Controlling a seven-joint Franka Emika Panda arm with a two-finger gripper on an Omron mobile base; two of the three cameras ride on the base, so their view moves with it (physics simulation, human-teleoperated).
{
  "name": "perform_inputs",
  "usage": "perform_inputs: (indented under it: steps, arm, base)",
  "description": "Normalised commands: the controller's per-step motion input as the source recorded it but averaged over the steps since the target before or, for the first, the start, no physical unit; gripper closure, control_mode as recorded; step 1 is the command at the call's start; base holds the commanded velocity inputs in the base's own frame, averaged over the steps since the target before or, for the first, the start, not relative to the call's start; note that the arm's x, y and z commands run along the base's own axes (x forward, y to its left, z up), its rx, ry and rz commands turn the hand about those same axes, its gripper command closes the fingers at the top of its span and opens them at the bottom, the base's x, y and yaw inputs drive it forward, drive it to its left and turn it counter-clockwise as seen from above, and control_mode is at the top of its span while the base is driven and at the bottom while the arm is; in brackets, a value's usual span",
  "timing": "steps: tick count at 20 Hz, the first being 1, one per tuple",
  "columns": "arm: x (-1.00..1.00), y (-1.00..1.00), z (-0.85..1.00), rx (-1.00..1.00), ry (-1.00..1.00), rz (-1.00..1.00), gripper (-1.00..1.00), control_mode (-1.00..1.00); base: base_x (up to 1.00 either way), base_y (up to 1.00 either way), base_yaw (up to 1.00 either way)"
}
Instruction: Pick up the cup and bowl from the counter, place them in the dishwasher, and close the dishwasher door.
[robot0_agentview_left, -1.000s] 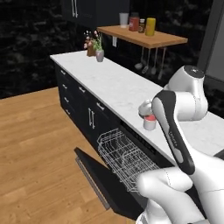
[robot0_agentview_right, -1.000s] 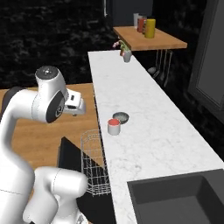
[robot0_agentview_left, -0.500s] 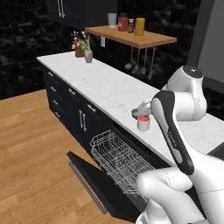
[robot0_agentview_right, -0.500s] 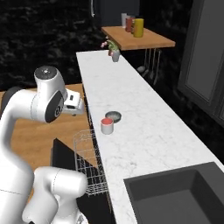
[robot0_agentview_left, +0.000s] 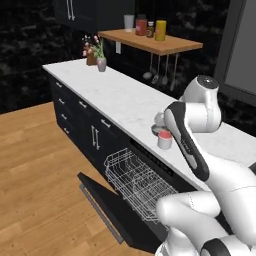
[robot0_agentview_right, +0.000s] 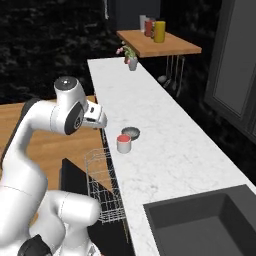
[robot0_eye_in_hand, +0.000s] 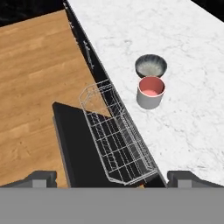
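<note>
The white cup (robot0_eye_in_hand: 150, 92) with a red inside stands on the white marble counter (robot0_eye_in_hand: 188, 39) near its front edge. The grey speckled bowl (robot0_eye_in_hand: 151, 65) sits just behind it, almost touching. Both show in the right base view too, cup (robot0_agentview_right: 124, 143) and bowl (robot0_agentview_right: 130, 132). Below them the dishwasher's white wire rack (robot0_eye_in_hand: 118, 140) is pulled out over the lowered black dishwasher door (robot0_eye_in_hand: 74, 144). My gripper (robot0_eye_in_hand: 113, 178) hangs open and empty, high above the rack and door. Its hand (robot0_agentview_right: 96, 116) is left of the counter edge. My arm partly covers the bowl (robot0_agentview_left: 156, 129) behind the cup (robot0_agentview_left: 164, 139).
A wooden shelf (robot0_agentview_right: 159, 44) with jars hangs at the far end, above hanging utensils (robot0_agentview_left: 156, 75). A small flower vase (robot0_agentview_right: 132, 62) stands on the far counter. A dark sink (robot0_agentview_right: 210, 225) lies at the near right. Wooden floor (robot0_eye_in_hand: 35, 70) spreads left of the open door.
The whole picture has shifted a little, mostly in the first half second, so the base has moved. Cup, bowl, rack and door keep their places. The gripper stays open.
</note>
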Motion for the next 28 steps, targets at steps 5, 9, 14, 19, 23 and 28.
perform_inputs:
  steps: [5,9,14,19,23,28]
  arm:
    - [1.00,-0.10,-0.55,-0.07,0.19,0.00,-1.00,-1.00]
    - [0.69,-0.07,-0.50,-0.11,0.18,0.01,-1.00,-1.00]
    - [0.73,-0.27,-0.61,-0.07,0.05,0.04,-1.00,-1.00]
    - [0.55,-0.48,-0.48,0.02,0.00,0.09,-1.00,-1.00]
    - [0.48,-0.35,-0.45,0.03,0.00,0.07,-1.00,-1.00]
    - [0.43,0.00,-0.29,0.00,0.00,0.00,-1.00,-1.00]
  base:
    - [0.00,0.00,0.00]
    - [0.00,0.00,0.00]
    - [0.00,0.00,0.00]
    - [0.00,0.00,0.00]
    - [0.00,0.00,0.00]
    - [0.00,0.00,0.00]
